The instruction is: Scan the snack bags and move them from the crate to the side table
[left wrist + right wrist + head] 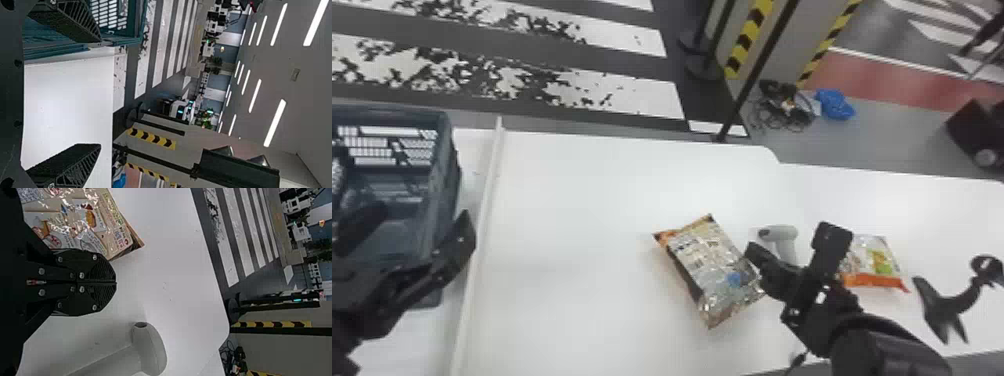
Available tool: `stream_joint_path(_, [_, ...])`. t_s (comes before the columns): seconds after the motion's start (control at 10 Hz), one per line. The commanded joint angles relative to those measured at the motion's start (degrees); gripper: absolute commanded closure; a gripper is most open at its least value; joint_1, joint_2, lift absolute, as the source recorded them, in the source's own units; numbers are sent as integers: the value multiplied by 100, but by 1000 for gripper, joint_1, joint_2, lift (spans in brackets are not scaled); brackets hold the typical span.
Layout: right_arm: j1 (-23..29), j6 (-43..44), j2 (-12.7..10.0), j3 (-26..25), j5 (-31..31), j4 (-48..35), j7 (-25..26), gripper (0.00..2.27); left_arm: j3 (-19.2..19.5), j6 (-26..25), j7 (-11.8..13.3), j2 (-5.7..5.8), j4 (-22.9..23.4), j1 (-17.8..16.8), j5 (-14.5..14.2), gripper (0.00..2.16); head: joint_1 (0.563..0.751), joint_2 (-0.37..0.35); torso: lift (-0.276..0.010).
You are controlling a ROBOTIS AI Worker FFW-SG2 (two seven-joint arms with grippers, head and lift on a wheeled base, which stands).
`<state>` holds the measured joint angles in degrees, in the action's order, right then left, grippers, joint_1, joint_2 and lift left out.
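Note:
My left gripper (409, 235) is at the blue-grey crate (446, 165), one finger over its interior and the other by its right wall. In the left wrist view the left gripper (100, 92) stands open near the crate (117, 40), nothing between its fingers. A silvery snack bag (707, 265) with orange edges lies mid-table. My right gripper (756, 252) is beside its right corner. The right wrist view has the right gripper (116, 282) shut and empty, between the bag (86, 225) and the grey scanner (150, 348). Behind the right arm lies another bag (879, 262), orange-edged; the scanner (782, 237) lies between both bags.
A raised white strip (484, 215) runs along the table between crate and bags. At the right is a black curved stand (947, 302). Posts and a yellow-and-black striped pillar (749, 37) rise beyond the table's (572, 200) far edge.

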<state>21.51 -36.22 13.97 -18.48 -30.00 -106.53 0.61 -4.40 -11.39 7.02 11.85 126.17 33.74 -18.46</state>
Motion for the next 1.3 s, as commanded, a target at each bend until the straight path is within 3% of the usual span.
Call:
stream_joint_path(0.0, [107, 75, 0, -7, 12, 0, 0, 2192, 0, -18, 10, 10, -32, -35, -35, 36, 695, -335, -87])
stream_joint_path(0.6, [793, 145, -53, -42, -111, -633, -26, 2192, 0, 0, 89, 19, -75, -87, -141, 36, 695, -343, -87])
stream_joint_path(1.2, [1224, 286, -264, -112, -304, -905, -97, 2192, 0, 17, 107, 37, -67, -87, -202, 36, 695, -332, -87])
